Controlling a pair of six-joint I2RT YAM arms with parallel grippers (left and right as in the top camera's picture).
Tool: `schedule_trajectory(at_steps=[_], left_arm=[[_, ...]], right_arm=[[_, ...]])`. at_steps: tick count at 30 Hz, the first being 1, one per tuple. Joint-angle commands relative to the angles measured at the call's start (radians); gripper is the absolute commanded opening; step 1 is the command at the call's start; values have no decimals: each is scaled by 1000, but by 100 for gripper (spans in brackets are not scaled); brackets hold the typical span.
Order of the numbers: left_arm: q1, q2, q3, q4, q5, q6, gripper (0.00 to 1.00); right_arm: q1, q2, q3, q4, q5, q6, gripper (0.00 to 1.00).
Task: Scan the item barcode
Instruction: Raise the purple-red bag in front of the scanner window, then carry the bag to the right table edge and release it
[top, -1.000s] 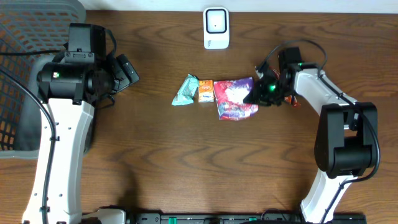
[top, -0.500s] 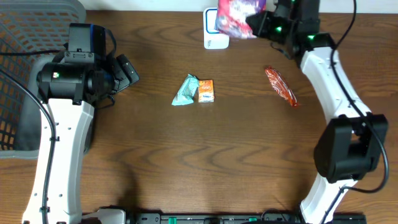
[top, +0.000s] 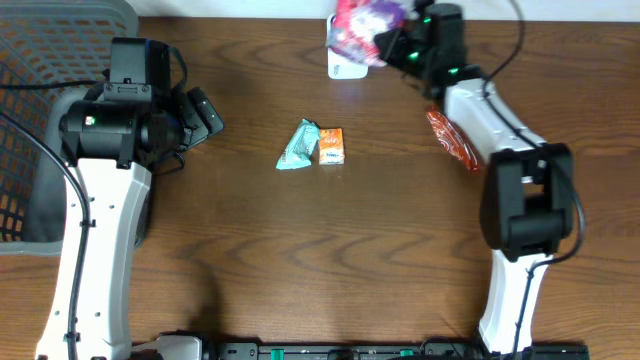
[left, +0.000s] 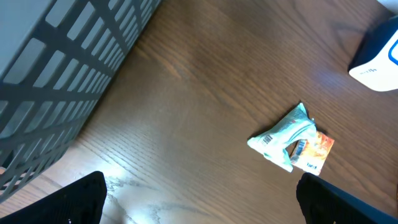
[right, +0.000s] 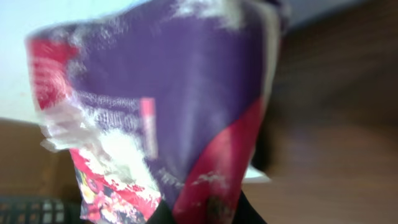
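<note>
Purple-and-red snack bag (top: 362, 22): directly over the white scanner (top: 345, 68), pinched in the closed right gripper (top: 392, 45).
Left gripper (top: 205, 115): jaws wide, empty, well left of scanner.
Teal packet (top: 297, 146), orange packet (top: 332, 146): touching, robot-side of scanner.
Red packet (top: 452, 139): right of scanner.

A dark brown wood-grain desk (top: 330, 250) fills the view. A grey plastic lattice basket (top: 30, 60) sits at its left edge. A pale strip (top: 230, 7) runs beyond its far edge.
</note>
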Motion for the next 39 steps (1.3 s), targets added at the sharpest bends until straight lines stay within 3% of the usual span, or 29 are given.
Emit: schedule_trajectory(at_steps=[1,9,13,15,16,17,19,23,28,33,39], left_arm=[[2,-2,4,-3,-9,13,98],[2,-2,4,-3,-8,13,98],[2,-2,4,-3,-8,13,98],[2,-2,4,-3,-8,13,98],[2,-2,4,-3,-9,13,98],[2,-2,4,-3,-9,13,98],[2,-2,4,-3,-8,13,98],[2,-2,4,-3,-8,13,98],[2,-2,4,-3,-8,13,98],[2,-2,4,-3,-8,13,98],[2,-2,4,-3,-8,13,98]], right_arm=[[-156,-146,113,-163,60,-93,1],[-458,-251,151,-581,360,-96,1],[-583,-221,130,-671,376,-95,2],[-645,-173,106,-671,342,-92,18],[-657,-152,103,-672,328,-93,32],[-664,-137,102,-674,318,-95,44],[-668,-111,102,-679,287,-124,56],[-660,-114,103,-682,222,-163,74],[-653,-186,108,-656,35,-224,76],[-594,-231,108,-624,-274,-461,83],[-433,-200,100,-788,-135,-787,82]])
